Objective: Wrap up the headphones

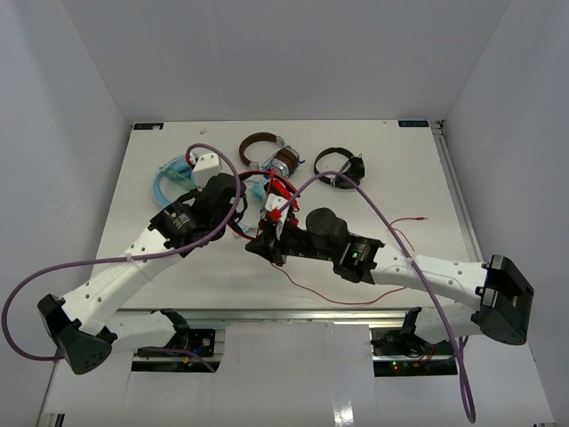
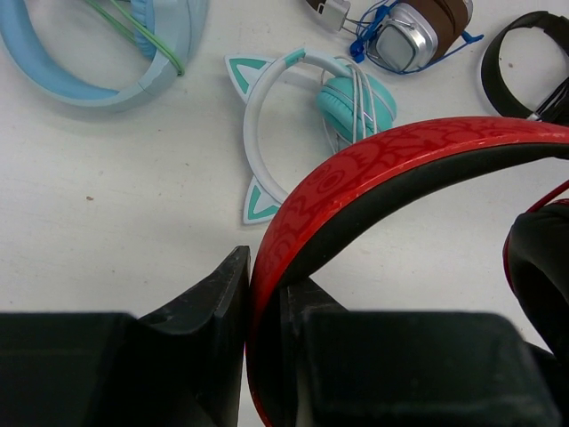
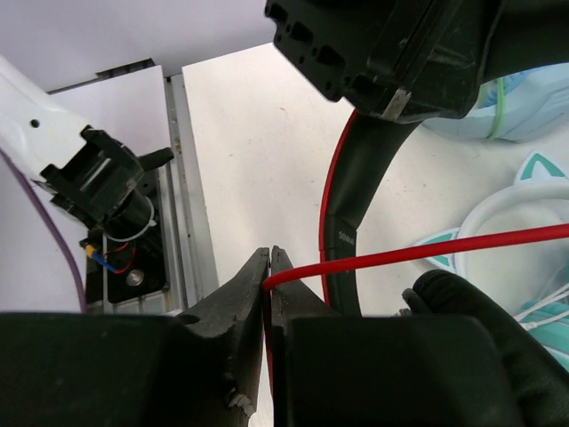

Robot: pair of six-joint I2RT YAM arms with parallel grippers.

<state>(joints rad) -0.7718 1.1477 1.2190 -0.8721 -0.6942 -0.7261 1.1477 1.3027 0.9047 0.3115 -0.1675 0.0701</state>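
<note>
- The headphones (image 2: 400, 156) are held at the middle of the tabletop (image 1: 418, 169), their headband clamped tight in the left tool (image 2: 267, 285).
- Their thin red cable (image 3: 427, 249) is pinched between the closed jaws of the right tool (image 3: 269, 265).

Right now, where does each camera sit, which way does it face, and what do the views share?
Top external: above and behind the arm bases, looking down on the table; both arms show whole, left gripper and right gripper meeting at the headphones.
Left wrist: on the left arm, facing the table's far side; its fingers clamp the red headband.
Right wrist: on the right arm, facing left toward the table's near edge; its fingers pinch the red cable.
Shared: both wrist views show the headband and the cat-ear headphones.
</note>
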